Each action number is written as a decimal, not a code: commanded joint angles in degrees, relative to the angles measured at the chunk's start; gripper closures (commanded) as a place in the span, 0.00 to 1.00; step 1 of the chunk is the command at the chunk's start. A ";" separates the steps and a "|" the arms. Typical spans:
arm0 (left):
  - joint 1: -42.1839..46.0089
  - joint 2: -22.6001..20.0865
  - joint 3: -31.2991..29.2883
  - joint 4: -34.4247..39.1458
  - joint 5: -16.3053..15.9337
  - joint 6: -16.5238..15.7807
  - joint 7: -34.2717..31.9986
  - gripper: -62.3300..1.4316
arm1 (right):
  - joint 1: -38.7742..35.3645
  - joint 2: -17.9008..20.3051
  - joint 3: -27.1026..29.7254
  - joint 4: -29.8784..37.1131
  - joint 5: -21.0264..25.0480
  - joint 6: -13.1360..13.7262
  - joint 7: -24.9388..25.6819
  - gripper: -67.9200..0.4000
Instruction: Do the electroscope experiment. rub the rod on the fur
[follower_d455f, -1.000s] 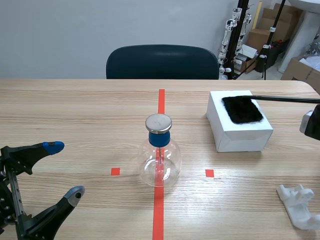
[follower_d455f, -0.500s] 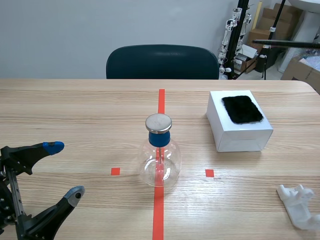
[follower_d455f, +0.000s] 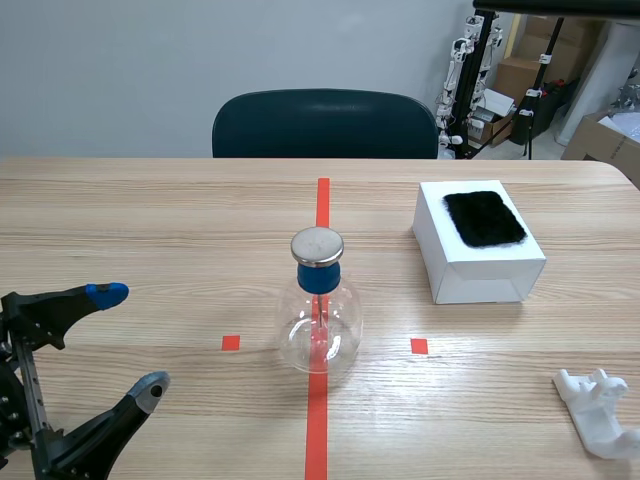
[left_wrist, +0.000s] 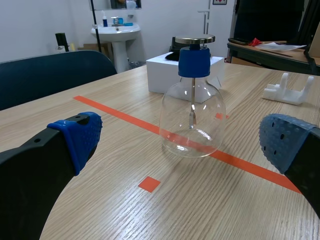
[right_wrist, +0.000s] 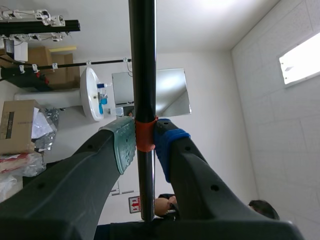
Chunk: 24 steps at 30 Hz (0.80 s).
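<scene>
The rod (follower_d455f: 560, 6) had climbed off the fur (follower_d455f: 484, 218), where it had lain a second before, and now hung high over the far right of the table, its tip reaching in from the right side. The right gripper (right_wrist: 145, 145) was clenched on it at an orange band, and the dark length ran on past the fingertips. From those fingers the fur lay well below, flat on top of the white box (follower_d455f: 480, 275), so I judged the next stroke needed the rod brought back down with its long axis laid level across the patch. The right arm was plainly the nearer one. The left gripper (follower_d455f: 128, 340) sat with its fingers spread and nothing between them, the glass flask (follower_d455f: 320, 320) ahead of it.
</scene>
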 joint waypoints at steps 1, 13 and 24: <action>-0.17 -0.48 -0.07 0.87 -0.76 -0.11 -1.07 0.00 | -2.47 -2.23 1.66 1.38 -1.16 -0.87 1.75 0.99; -0.17 -0.48 -0.07 0.87 -0.74 -0.11 -1.07 0.00 | -26.05 -14.97 4.50 14.27 -4.83 -7.82 13.73 0.99; -0.17 -0.48 -0.07 0.87 -0.74 -0.11 -1.05 0.00 | -36.74 -19.10 4.50 15.06 -3.13 -19.39 24.57 0.99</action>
